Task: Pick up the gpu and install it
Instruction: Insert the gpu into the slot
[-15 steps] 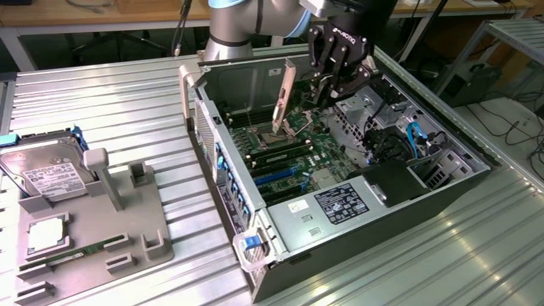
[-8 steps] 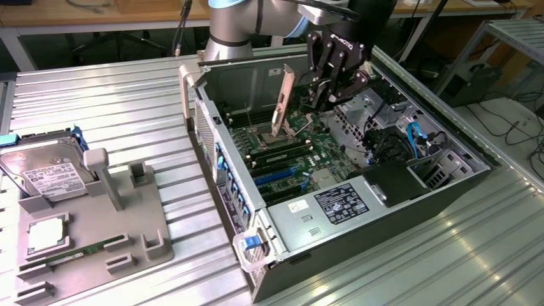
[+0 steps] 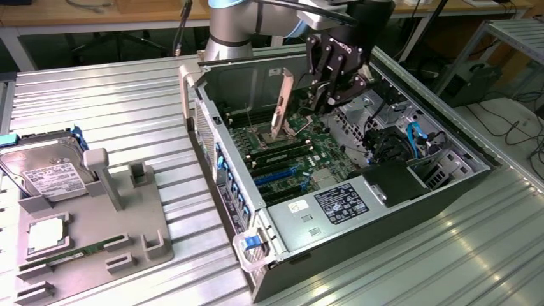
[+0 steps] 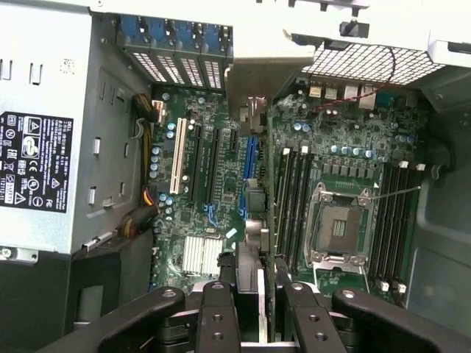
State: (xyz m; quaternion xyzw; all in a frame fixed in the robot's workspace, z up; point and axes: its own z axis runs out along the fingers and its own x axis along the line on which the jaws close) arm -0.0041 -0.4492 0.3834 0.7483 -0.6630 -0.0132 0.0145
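One gpu [image 4: 254, 268] is recorded pinched edge-on between the fingers [image 4: 218, 312] of the gripper [image 3: 323, 101], which are closed against its two faces near the upper edge. The card is held upright inside the open computer case [image 3: 442, 191], directly below the fingers and above the motherboard [image 4: 213, 184]. Its metal bracket [image 3: 281, 107] is at the end farthest from the fingers. From the wrist view, the card's edge is seen in line with a blue slot [image 4: 249, 158], beside the empty processor socket [image 4: 340, 224]. Contact between card and slot cannot be determined. A hard drive [image 3: 47, 169] and a memory stick [image 3: 76, 250] are noted in a grey holder [image 3: 144, 223] on the counter [image 3: 127, 95], well apart from the fingers.
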